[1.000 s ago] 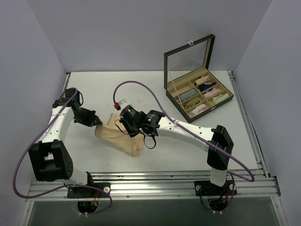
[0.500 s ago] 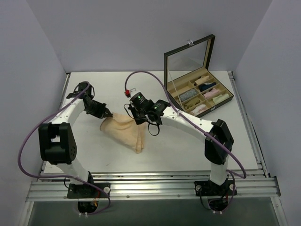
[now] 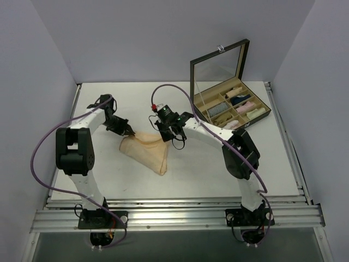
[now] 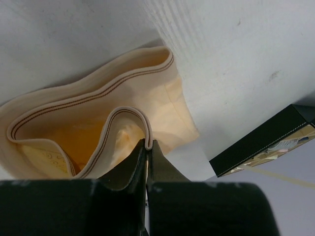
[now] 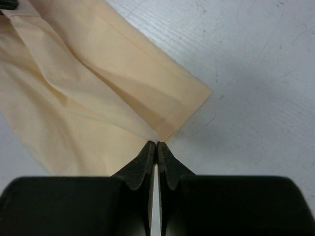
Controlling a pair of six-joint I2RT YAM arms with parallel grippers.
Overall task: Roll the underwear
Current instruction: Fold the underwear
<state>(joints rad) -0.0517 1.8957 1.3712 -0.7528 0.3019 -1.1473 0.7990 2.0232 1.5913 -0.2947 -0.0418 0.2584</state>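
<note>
The underwear (image 3: 148, 148) is a pale peach garment held between both arms near the table's middle, its lower end trailing toward the front. My left gripper (image 3: 130, 134) is shut on the striped waistband (image 4: 145, 142), which loops open in the left wrist view. My right gripper (image 3: 164, 135) is shut on the cloth's edge (image 5: 156, 141), with the underwear (image 5: 88, 98) spreading away from its tips.
An open dark box (image 3: 232, 109) with a raised mirrored lid stands at the back right, its compartments holding several cloth rolls. A corner of this box (image 4: 266, 142) shows in the left wrist view. Grey walls close in the table's left, back and right.
Both grippers have carried the underwear toward the back of the table and down, the cloth now hanging stretched between them. Both arms have reached further out.
</note>
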